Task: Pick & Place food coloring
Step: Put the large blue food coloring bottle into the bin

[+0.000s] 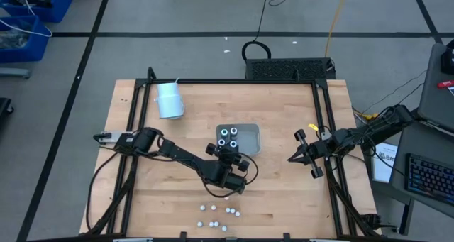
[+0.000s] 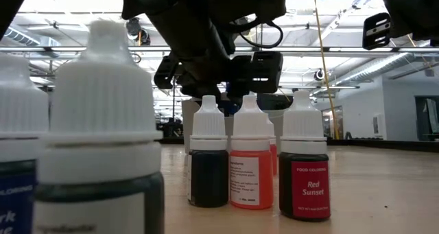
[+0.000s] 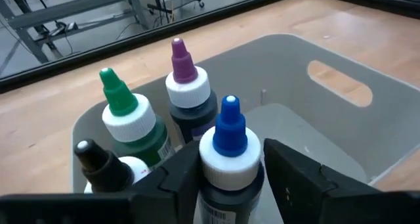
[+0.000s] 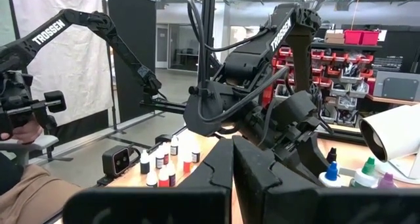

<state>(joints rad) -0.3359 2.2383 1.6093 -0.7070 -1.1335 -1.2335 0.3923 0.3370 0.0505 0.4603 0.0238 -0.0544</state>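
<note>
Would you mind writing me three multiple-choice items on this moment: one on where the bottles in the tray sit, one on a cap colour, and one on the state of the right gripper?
1. Where is the blue-capped bottle?
A. Inside the grey tray, between the left gripper fingers
B. Lying on the floor
C. Inside the white cup

2. How many bottles stand in the tray?
A. One
B. Four
C. Nine

3. What is the state of the right gripper?
A. Shut on a bottle
B. Wide open
C. Shut and holding nothing

Answers: 1 A, as the left wrist view shows it in the tray with a dark finger on either side. 2 B, as green, purple, blue and black caps show there. 3 C, as its fingers meet with nothing between them in the right wrist view.
</note>
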